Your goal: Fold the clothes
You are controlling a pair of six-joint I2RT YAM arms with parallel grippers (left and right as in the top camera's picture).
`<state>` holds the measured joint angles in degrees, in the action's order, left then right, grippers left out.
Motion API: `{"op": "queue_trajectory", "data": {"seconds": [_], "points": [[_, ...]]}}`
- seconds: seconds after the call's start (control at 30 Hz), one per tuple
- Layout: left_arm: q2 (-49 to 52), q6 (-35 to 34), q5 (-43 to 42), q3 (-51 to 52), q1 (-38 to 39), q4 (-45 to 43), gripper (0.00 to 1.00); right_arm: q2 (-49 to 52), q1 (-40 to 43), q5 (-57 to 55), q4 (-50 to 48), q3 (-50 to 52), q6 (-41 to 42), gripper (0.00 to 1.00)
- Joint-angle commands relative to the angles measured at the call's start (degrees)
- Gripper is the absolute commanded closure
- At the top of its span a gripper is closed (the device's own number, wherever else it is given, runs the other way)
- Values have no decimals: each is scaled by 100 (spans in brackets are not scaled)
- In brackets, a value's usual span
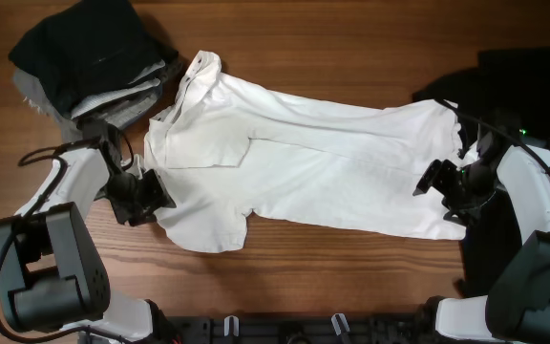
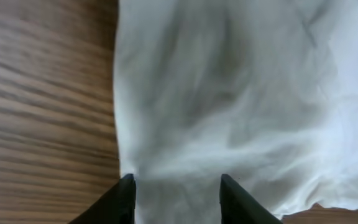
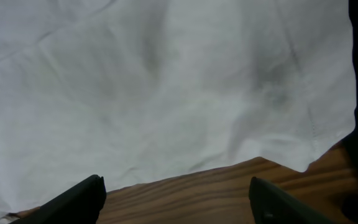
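Shirt [image 1: 304, 162] spread on table [image 1: 351, 48]; left claw [image 1: 158, 197], right claw [image 1: 426, 182] parted at edges.

Robotics lab rig, I'd say, not a home. My white-and-black left arm [image 1: 41, 258] & right arm [image 1: 542, 248] flank a brown wood-grain bench [image 1: 351, 38], w/ a black mounting rail [image 1: 285, 333] along the near edge and a loose black cable [image 1: 41, 153] exposed. A pile of folded dark and grey clothes [image 1: 94, 57] is staged at one corner.

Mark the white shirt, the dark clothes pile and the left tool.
white shirt [image 1: 332, 158], overhead view, middle of the torso.
dark clothes pile [image 1: 84, 48], overhead view, top black garment.
left tool [image 2: 176, 190], left wrist view, midway between fingertips.
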<state>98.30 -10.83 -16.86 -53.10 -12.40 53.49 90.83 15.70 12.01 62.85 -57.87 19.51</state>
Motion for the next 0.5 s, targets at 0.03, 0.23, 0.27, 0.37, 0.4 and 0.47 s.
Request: {"op": "queue_trajectory", "data": {"seconds": [0.03,0.23,0.27,0.37,0.4,0.47], "points": [[11,-37,-597,118,-13,31,81,-20,33,92,-70,24,162,18],[4,422,-1014,-17,-326,817,37,-17,321,90,-61,26,155,17],[7,485,-846,-15,-330,949,34,-17,391,85,-57,26,149,17],[7,483,-667,22,-291,970,34,-17,599,68,2,28,144,16],[7,483,-667,79,-243,876,34,-17,629,68,0,48,144,16],[7,481,-671,267,-74,610,37,-17,667,72,-52,247,149,15]]}}
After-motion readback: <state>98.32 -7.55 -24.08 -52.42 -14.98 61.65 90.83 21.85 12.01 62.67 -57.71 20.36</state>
